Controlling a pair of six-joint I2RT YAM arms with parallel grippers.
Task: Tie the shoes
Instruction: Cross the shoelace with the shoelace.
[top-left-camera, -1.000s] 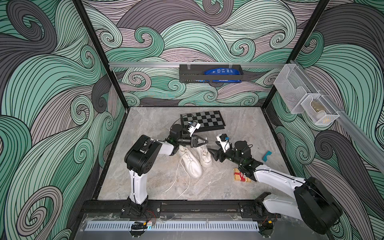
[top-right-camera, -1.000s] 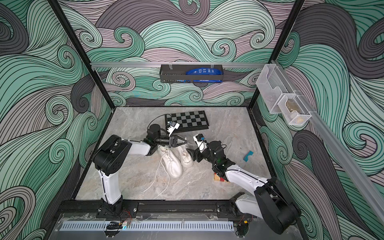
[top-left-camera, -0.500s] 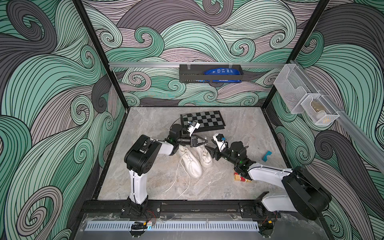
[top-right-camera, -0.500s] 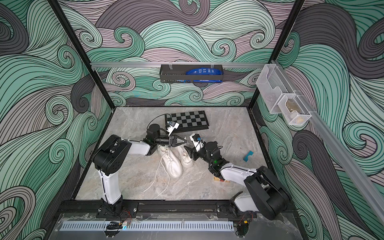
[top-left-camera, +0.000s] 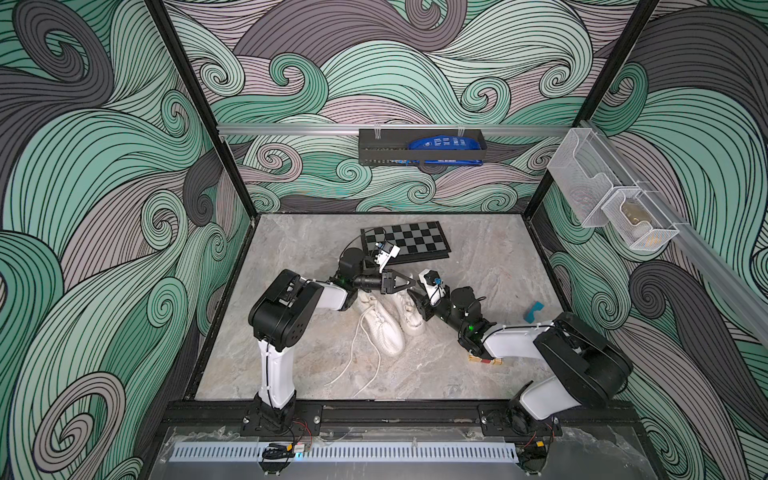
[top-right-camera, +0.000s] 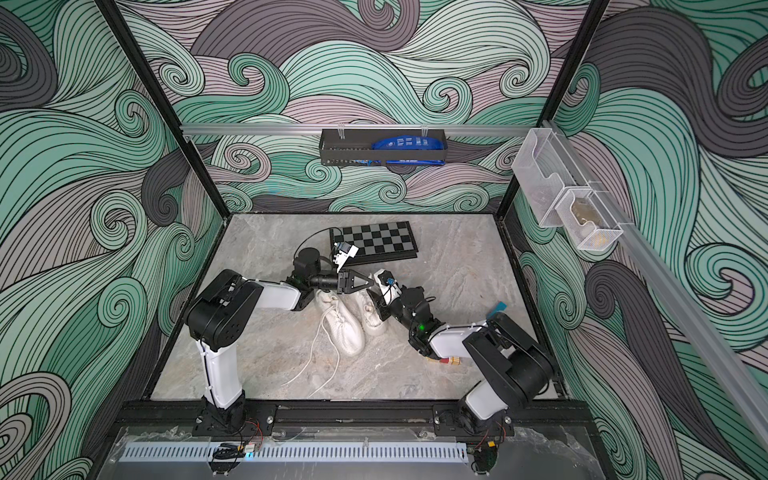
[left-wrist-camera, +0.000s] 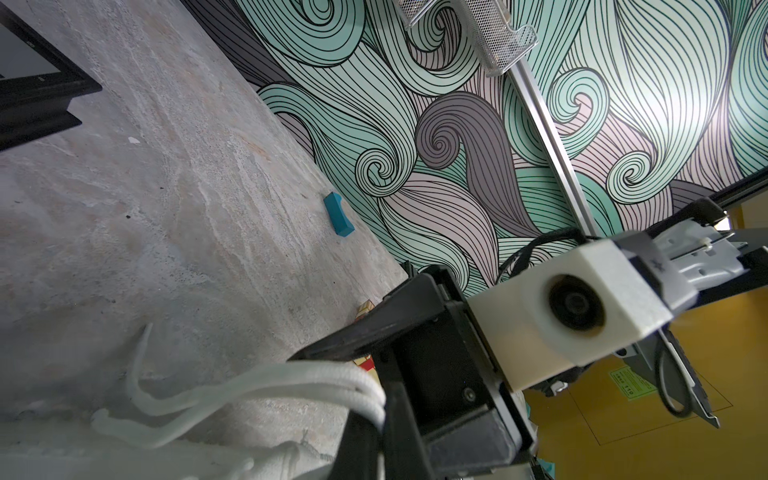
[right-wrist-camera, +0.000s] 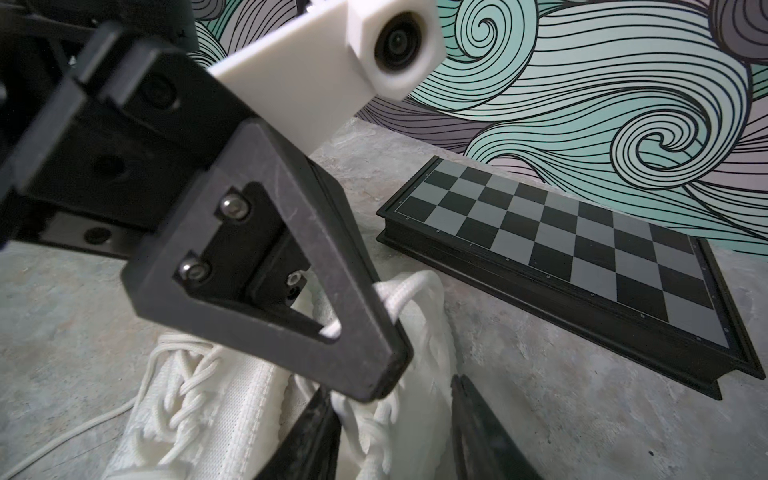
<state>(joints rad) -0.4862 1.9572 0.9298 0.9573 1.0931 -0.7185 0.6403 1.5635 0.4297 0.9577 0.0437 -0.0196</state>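
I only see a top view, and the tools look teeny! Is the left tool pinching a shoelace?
Observer: Yes. The right wrist view shows the left tool shut on a loop of white lace.
Operator: Is the right tool squeezing anything?
Observer: No. The right tool is open, its fingers either side of the laced top of a shoe.
Operator: Is the lace pulled tight?
Observer: Seemingly not: in the left wrist view its strands curve instead of running straight.
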